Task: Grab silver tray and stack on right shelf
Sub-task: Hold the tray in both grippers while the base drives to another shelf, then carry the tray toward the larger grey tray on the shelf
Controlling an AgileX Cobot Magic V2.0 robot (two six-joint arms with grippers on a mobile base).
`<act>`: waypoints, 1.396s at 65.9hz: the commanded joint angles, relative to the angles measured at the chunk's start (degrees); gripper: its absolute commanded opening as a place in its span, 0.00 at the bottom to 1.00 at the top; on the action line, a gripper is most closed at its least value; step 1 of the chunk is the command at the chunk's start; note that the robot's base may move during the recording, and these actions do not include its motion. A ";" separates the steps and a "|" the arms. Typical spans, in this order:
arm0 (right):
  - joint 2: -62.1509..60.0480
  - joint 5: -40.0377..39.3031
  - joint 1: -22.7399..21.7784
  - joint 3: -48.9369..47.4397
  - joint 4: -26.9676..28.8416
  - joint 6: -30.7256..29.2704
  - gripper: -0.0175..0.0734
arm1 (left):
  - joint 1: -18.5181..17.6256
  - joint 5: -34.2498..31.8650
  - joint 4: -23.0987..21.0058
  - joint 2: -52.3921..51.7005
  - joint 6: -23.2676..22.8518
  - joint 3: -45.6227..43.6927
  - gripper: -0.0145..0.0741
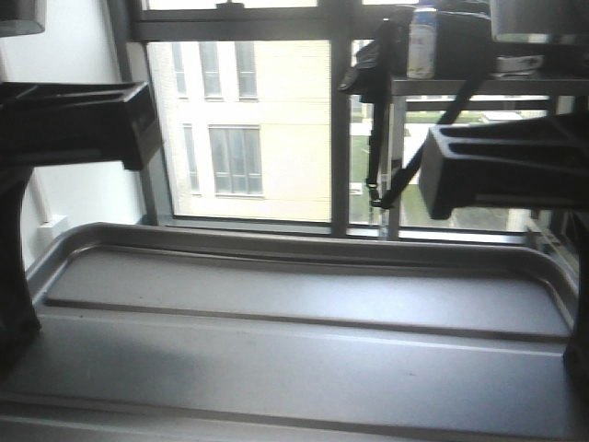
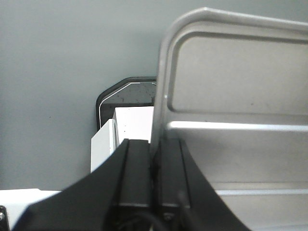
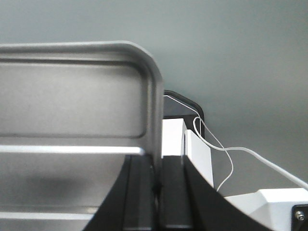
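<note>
The silver tray (image 1: 304, 313) fills the lower half of the front view, held level and lifted, its two long ribs running across the base. My left gripper (image 1: 17, 341) is at its left end and my right gripper (image 1: 578, 359) at its right end. In the left wrist view the left gripper (image 2: 154, 144) is shut on the left rim of the tray (image 2: 240, 86). The right wrist view has the right gripper (image 3: 156, 161) shut on the right rim of the tray (image 3: 72, 96). The right shelf is partly in the front view.
A large window (image 1: 258, 120) with a pale building outside stands straight ahead. At upper right a high ledge carries a bottle (image 1: 421, 41), and a black strap (image 1: 373, 138) hangs from it. Below are grey floor, the white robot base (image 2: 132, 122) and a white cable (image 3: 216, 144).
</note>
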 commanded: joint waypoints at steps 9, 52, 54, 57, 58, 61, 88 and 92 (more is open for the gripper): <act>-1.20 11.18 -0.35 -0.89 -4.29 -0.30 0.25 | 0.57 13.62 5.20 -1.73 -0.81 -1.14 0.05; -1.20 11.40 -0.35 -0.89 -4.29 -0.30 0.25 | 0.57 13.62 5.20 -1.73 -0.81 -1.14 0.05; -1.20 11.40 -0.35 -0.89 -4.29 -0.30 0.25 | 0.57 13.62 5.20 -1.73 -0.81 -1.14 0.05; -1.20 11.40 -0.35 -0.89 -4.29 -0.30 0.25 | 0.57 13.62 5.20 -1.73 -0.81 -1.14 0.05; -1.20 11.40 -0.35 -0.89 -4.29 -0.30 0.25 | 0.57 13.62 5.20 -1.73 -0.81 -1.14 0.05; -1.20 11.40 -0.35 -0.89 -4.29 -0.30 0.25 | 0.57 13.62 5.20 -1.73 -0.81 -1.14 0.05; -1.20 11.40 -0.35 -0.89 -4.29 -0.30 0.25 | 0.57 13.62 5.20 -1.73 -0.81 -1.14 0.05; -1.20 11.40 -0.35 -0.89 -4.29 -0.30 0.25 | 0.57 13.62 5.20 -1.73 -0.81 -1.14 0.05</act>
